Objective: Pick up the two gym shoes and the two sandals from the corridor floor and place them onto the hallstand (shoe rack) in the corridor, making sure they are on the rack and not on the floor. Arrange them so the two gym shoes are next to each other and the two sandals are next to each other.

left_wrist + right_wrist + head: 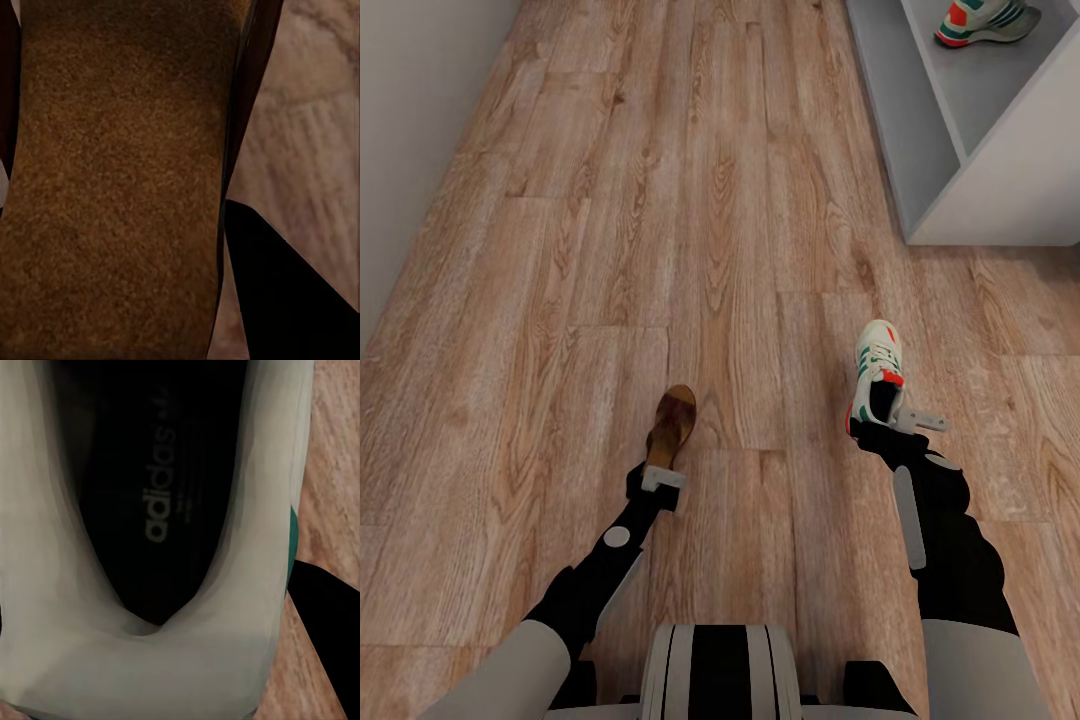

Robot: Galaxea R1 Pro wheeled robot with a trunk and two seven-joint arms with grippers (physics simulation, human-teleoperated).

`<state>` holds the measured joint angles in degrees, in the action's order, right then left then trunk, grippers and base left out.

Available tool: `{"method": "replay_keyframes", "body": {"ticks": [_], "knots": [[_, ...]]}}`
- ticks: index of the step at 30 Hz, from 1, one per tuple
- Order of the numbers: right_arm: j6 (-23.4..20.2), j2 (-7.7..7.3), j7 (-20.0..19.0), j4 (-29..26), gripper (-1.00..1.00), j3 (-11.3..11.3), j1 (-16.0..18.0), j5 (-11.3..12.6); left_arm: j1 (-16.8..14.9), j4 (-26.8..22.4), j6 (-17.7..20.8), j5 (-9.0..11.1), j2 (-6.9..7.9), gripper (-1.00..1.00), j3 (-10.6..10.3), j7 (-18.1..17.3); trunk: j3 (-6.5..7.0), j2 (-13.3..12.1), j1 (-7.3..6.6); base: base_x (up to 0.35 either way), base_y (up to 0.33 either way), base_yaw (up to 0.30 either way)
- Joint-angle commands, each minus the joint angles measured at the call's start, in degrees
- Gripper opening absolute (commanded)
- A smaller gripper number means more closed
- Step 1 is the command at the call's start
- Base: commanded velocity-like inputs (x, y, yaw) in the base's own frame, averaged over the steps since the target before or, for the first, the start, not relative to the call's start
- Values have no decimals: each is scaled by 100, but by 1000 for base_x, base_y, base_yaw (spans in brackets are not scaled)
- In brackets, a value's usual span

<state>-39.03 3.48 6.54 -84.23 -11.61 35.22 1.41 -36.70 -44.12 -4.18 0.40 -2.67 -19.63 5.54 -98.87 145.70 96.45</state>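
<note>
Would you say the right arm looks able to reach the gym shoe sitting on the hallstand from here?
Probably not: that gym shoe on the hallstand lies far ahead, and the right hand is at another gym shoe.

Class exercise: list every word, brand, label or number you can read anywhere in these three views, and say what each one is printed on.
"adidas": printed in pale letters on the dark insole of the gym shoe at the right gripper, read in the right wrist view.
A faint mark beside that word is too blurred to read.
No text shows on the sandal, the second gym shoe, the hallstand or the floor.
</note>
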Motion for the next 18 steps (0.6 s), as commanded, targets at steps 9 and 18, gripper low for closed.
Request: {"method": "replay_keyframes", "body": {"ticks": [9, 18], "knots": [[-26, 4, 22, -6, -100, -2, 3, 17, -3, -36, 1, -5, 3, -100, -21, 50, 20, 0, -3, 0, 0, 0], [-23, 0, 10, -6, -100, -4, 3, 17, -3, -927, 973, 23, 9, -100, 1, 53, 219, -12, -27, 0, 0, 0]]}}
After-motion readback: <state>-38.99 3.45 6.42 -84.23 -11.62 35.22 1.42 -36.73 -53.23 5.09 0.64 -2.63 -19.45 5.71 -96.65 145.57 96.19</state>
